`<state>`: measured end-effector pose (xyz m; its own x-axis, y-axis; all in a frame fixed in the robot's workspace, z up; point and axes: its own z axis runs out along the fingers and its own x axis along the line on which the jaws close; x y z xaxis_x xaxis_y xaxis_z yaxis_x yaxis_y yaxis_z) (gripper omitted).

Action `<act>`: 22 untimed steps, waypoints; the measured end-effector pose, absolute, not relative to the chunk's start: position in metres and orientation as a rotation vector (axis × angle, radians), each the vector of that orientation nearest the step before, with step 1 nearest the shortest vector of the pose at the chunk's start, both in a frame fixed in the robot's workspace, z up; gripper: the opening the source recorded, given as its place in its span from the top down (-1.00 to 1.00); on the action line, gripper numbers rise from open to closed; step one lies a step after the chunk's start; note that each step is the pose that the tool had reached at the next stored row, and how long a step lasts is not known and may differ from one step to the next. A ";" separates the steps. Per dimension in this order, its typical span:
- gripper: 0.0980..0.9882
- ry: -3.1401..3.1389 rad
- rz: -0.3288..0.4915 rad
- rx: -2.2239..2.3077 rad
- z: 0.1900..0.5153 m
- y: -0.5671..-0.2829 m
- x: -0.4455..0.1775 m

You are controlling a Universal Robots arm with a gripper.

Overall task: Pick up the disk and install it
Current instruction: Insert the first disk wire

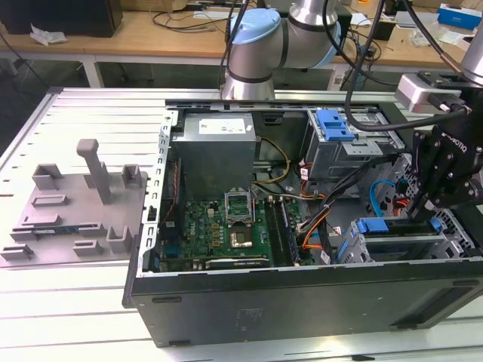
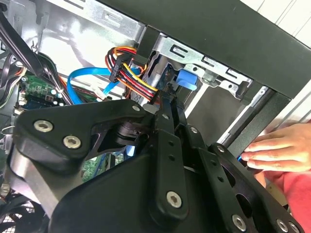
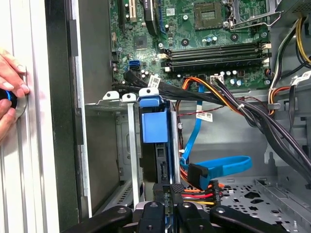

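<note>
Gripper (image 3: 169,194), nearly closed atop the disk (image 3: 155,160) at the case's (image 1: 302,302) four o'clock corner, should press it straight down into the bay (image 3: 130,145) squarely.

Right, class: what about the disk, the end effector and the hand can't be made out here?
- Disk: label face hidden by the drive cage, first wrist view.
- End effector: its own body covers what lies beneath, second wrist view.
- Hand: cut off by the edge, first wrist view; what it holds is unclear.
</note>
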<state>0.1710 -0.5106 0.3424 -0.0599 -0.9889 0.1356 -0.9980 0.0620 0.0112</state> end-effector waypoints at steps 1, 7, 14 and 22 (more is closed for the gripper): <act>0.85 -2.209 0.129 2.077 0.342 -0.511 0.171; 0.85 -2.209 0.129 2.077 0.341 -0.511 0.171; 0.85 -2.209 0.129 2.077 0.341 -0.513 0.171; 0.85 -2.205 0.141 2.073 0.360 -0.509 0.170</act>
<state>0.1700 -0.5092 0.3605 -0.0603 -0.9876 0.1453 -0.9980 0.0622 0.0090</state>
